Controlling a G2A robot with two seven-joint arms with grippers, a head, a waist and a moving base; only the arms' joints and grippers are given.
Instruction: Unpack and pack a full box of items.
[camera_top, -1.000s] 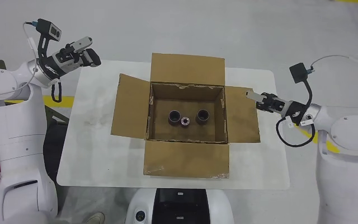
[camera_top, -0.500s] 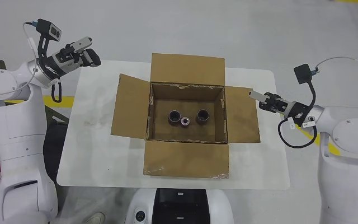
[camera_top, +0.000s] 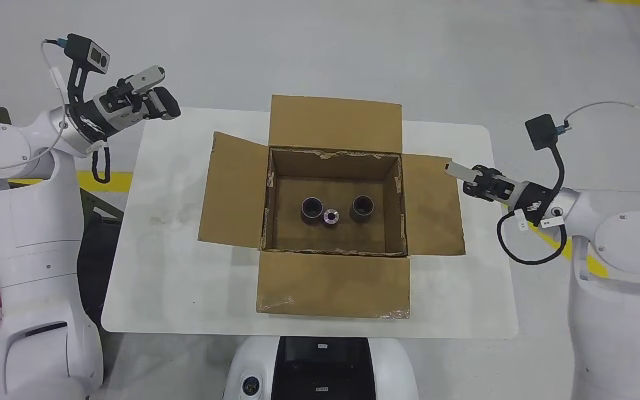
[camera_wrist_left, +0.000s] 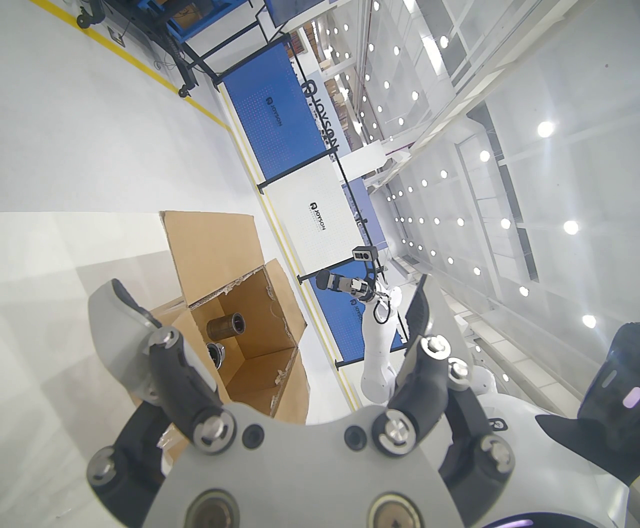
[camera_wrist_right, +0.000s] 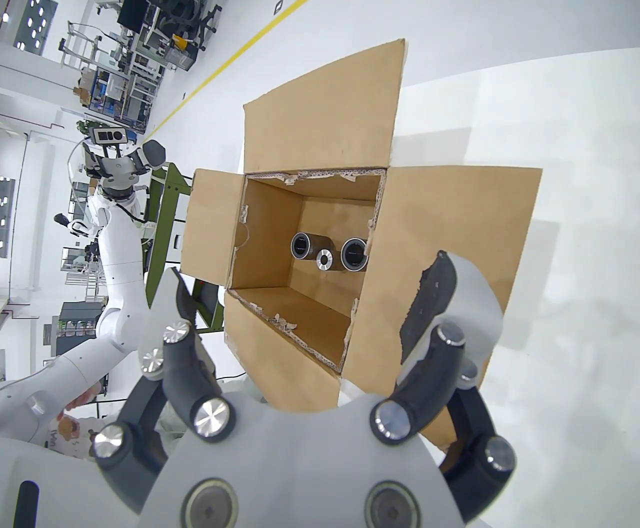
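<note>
Our left gripper (camera_top: 163, 90) hangs spread and empty off the far left corner of the white table (camera_top: 160, 270). Our right gripper (camera_top: 452, 170), likewise spread and empty, sits over the right flap of the brown cardboard box (camera_top: 335, 285), so we judge both are free to reach in. We count one box mid-table, its four flaps folded outward to clear the mouth, and three dark metal cylinders (camera_top: 313, 209) on its floor, two larger with the smaller cylinder (camera_top: 333, 216) between them.

open cardboard box (camera_top: 335, 285) mid-table, flaps spread, three dark metal cylinders (camera_top: 334, 210) on its floor
</note>
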